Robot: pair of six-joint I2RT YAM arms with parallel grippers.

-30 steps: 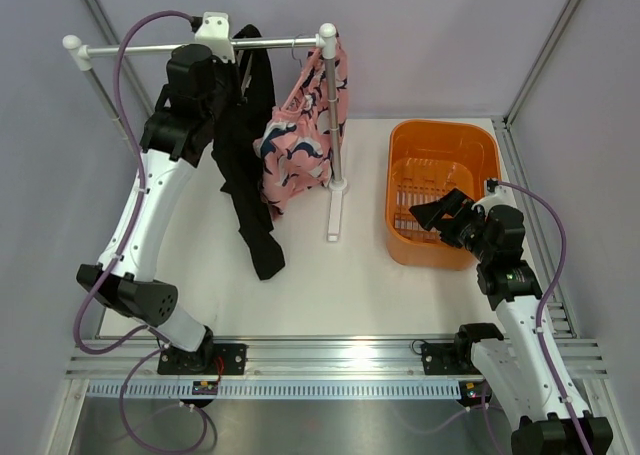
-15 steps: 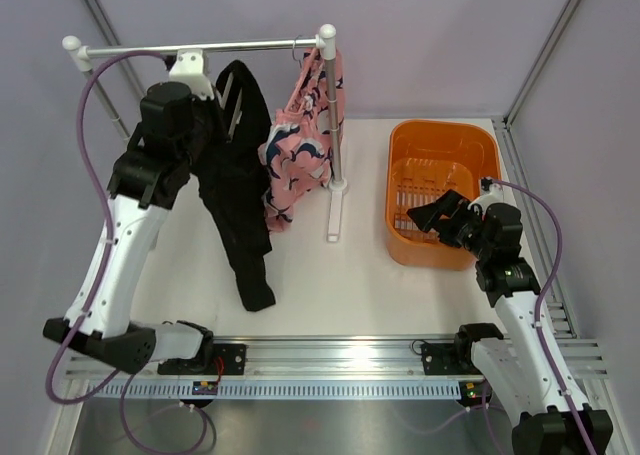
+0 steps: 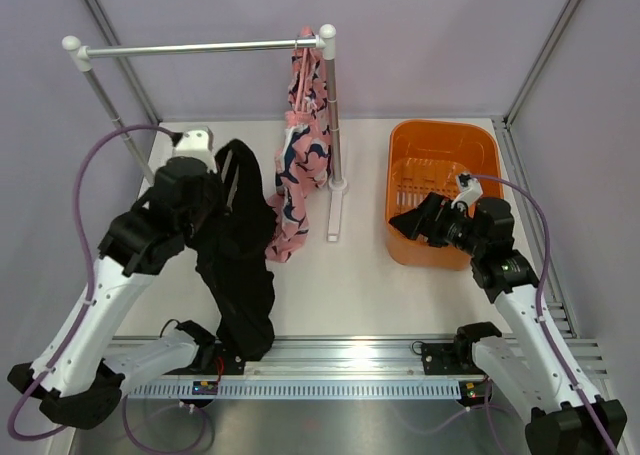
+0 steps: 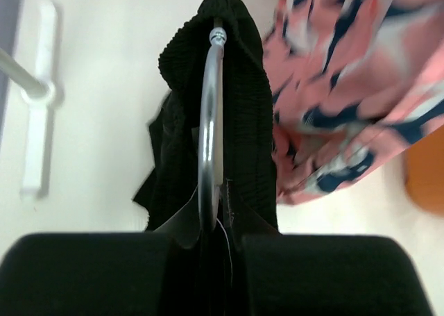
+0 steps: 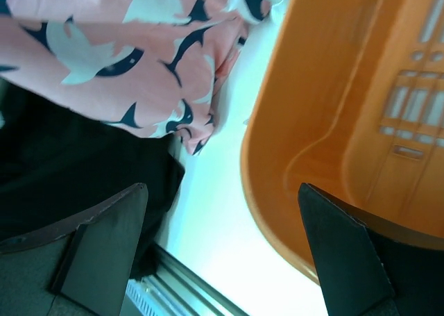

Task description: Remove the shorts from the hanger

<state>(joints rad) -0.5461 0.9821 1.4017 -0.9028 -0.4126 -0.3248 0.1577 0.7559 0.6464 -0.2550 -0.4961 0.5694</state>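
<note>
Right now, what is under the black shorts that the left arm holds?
A metal hanger, its bar showing between the folds of the black shorts draped over it. The rest is hidden by cloth and the left end effector.

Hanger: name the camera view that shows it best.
Left wrist: the hanger runs up mid-frame, close and sharp, black shorts draped over it. Top external shows it small, mostly hidden by the shorts; right wrist shows none of it.
</note>
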